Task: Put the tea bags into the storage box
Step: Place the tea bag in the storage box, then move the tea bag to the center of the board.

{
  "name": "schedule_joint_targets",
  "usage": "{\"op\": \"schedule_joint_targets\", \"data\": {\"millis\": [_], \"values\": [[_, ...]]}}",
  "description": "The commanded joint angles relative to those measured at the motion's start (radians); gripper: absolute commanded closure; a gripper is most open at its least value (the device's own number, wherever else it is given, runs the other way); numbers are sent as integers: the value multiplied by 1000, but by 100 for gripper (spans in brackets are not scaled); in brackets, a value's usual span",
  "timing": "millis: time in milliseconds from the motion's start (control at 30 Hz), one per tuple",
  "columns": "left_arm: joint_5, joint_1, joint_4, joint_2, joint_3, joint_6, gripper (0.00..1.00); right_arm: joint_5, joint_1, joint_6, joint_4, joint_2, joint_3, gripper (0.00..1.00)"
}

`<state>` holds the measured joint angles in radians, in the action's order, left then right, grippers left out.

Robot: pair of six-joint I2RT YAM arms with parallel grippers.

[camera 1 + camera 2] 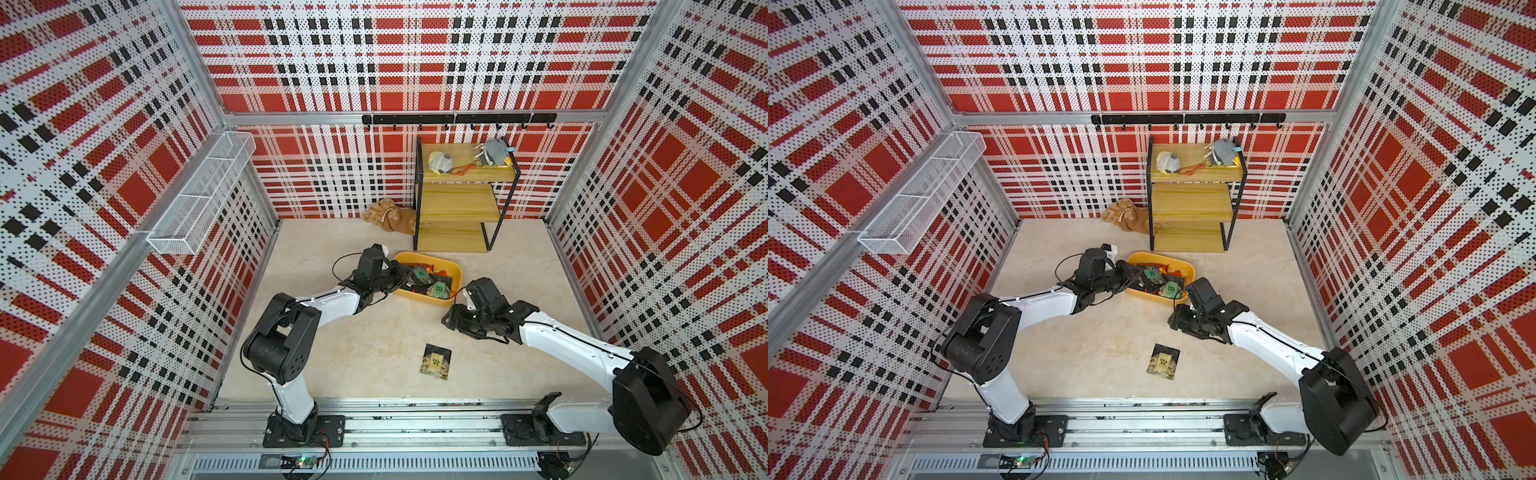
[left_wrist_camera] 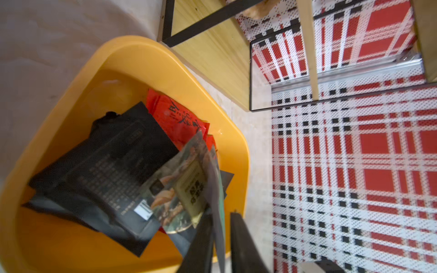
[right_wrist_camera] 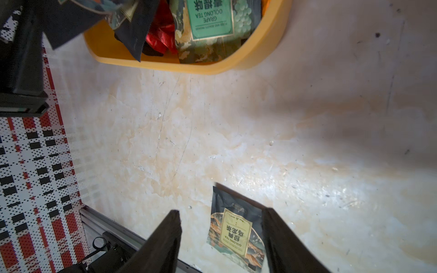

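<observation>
The yellow storage box [image 1: 455, 270] [image 1: 1190, 270] stands mid-floor in both top views, holding several tea bags: red foil [image 2: 179, 115], black [image 2: 118, 151], and green-labelled [image 3: 210, 19]. My left gripper [image 1: 409, 276] [image 2: 220, 212] reaches over the box's left end. Its jaws are slightly parted around a thin tea bag [image 2: 218, 189] seen edge-on, with a gap on one side. One black tea bag with a tan label [image 1: 435, 361] [image 3: 236, 227] lies flat on the floor nearer me. My right gripper [image 1: 449, 320] [image 3: 221, 210] hovers open above it, empty.
A wooden stepped shelf [image 1: 457, 208] stands just behind the box, with small toys on its top step. A brown plush toy [image 1: 388, 216] lies to its left. A white wire mesh basket [image 1: 199, 195] hangs on the left wall. A black hook rail [image 1: 457, 118] runs along the back wall.
</observation>
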<state>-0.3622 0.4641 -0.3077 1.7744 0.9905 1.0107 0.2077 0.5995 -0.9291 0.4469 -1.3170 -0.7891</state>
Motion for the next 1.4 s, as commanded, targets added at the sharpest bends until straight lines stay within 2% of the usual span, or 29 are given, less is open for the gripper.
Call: {"op": "schedule_joint_targets", "data": {"millis": [0, 133, 233, 367, 500, 567, 967, 1167, 1367], "values": [[1, -4, -33, 6, 35, -16, 61, 32, -4, -11, -11, 12, 26, 40], [16, -2, -14, -30, 32, -25, 49, 48, 4, -20, -28, 11, 53, 46], [34, -3, 13, -81, 11, -39, 44, 56, 33, -32, -55, 2, 74, 62], [57, 5, 33, -174, -55, -43, 38, 41, 118, -53, -84, -52, 67, 72], [106, 26, 41, -275, -155, -39, 34, 40, 172, -88, -143, -117, 65, 90], [119, 34, 42, -318, -203, -35, 33, 45, 182, -93, -156, -140, 59, 96], [195, 141, 58, -548, -455, 15, 32, 77, 204, -67, -173, -303, 8, 97], [244, 239, 16, -619, -575, 72, 32, 35, 193, -49, -172, -357, -41, 97], [267, 290, -47, -653, -658, 150, 34, 35, 147, -37, -204, -404, -84, 97]]}}
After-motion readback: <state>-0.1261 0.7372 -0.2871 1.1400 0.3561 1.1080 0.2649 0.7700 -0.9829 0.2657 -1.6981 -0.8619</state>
